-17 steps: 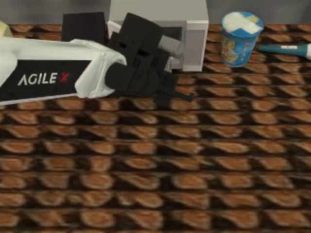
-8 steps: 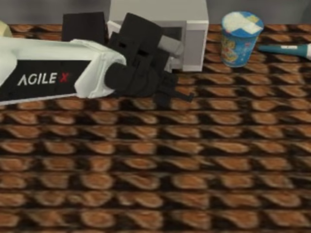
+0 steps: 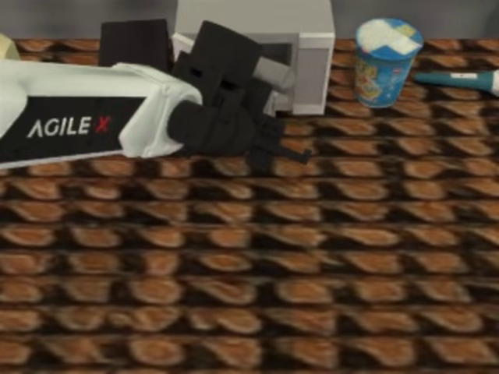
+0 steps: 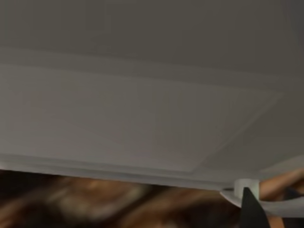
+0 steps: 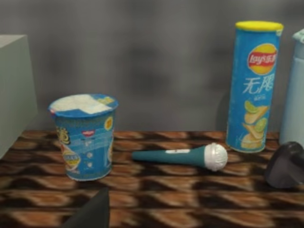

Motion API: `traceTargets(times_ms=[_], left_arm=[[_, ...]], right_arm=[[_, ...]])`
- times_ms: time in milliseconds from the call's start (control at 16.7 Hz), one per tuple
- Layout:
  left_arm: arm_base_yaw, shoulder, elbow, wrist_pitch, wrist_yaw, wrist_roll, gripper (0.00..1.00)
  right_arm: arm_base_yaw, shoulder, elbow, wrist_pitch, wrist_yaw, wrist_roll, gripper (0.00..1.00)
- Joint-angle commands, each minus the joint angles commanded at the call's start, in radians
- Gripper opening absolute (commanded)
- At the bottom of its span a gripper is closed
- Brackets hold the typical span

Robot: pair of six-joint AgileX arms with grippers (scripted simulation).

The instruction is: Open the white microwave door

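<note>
The white microwave stands at the back centre of the table. My left arm reaches across its front, hiding most of the white microwave door. In the left wrist view the door panel with its grey window fills the picture, and the white bar handle sits beside one black fingertip. My left gripper is shut on that handle, a little in front of the microwave's face. My right gripper is parked out of the top view, to the right of the microwave.
A blue noodle cup stands just right of the microwave, with a teal microphone beyond it. A black box sits left of the microwave. A blue chips can, a dark grey object and a pale container stand farther right.
</note>
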Motion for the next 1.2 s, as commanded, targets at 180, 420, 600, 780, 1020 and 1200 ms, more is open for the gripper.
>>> traceTargets(times_ms=[180, 420, 600, 780, 1020, 1200], left_arm=[[0.013, -0.012, -0.017, 0.004, 0.017, 0.027, 0.00], [0.028, -0.027, -0.037, 0.010, 0.039, 0.061, 0.00], [0.028, -0.027, -0.037, 0.010, 0.039, 0.061, 0.00], [0.028, -0.027, -0.037, 0.010, 0.039, 0.061, 0.00], [0.028, -0.027, -0.037, 0.010, 0.039, 0.061, 0.00], [0.028, -0.027, -0.037, 0.010, 0.039, 0.061, 0.00]], right_arm=[[0.000, 0.000, 0.000, 0.000, 0.000, 0.000, 1.00], [0.000, 0.000, 0.000, 0.000, 0.000, 0.000, 1.00], [0.000, 0.000, 0.000, 0.000, 0.000, 0.000, 1.00], [0.000, 0.000, 0.000, 0.000, 0.000, 0.000, 1.00], [0.000, 0.000, 0.000, 0.000, 0.000, 0.000, 1.00], [0.000, 0.000, 0.000, 0.000, 0.000, 0.000, 1.00]])
